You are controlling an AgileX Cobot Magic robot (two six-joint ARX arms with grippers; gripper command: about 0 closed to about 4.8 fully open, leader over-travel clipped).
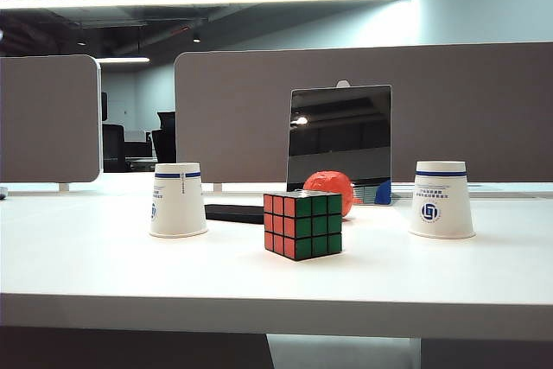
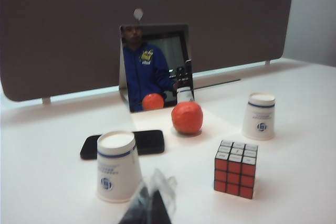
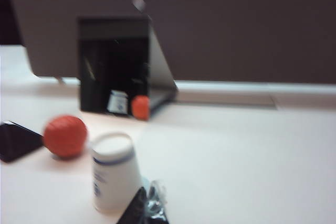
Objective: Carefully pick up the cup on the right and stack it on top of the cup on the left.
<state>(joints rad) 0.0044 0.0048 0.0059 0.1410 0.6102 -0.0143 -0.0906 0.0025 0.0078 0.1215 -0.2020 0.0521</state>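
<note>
Two white paper cups with a blue band stand upside down on the white table. The cup on the left shows in the left wrist view as the near cup. The cup on the right stands far off there and close in the right wrist view. My left gripper is well above the table, just in front of the left cup, jaws together and empty. My right gripper is also well above the table, shut on nothing. Neither arm shows in the exterior view.
Between the cups stand a Rubik's cube, an orange ball, a black phone lying flat, and a propped mirror. A grey partition closes the table's far edge.
</note>
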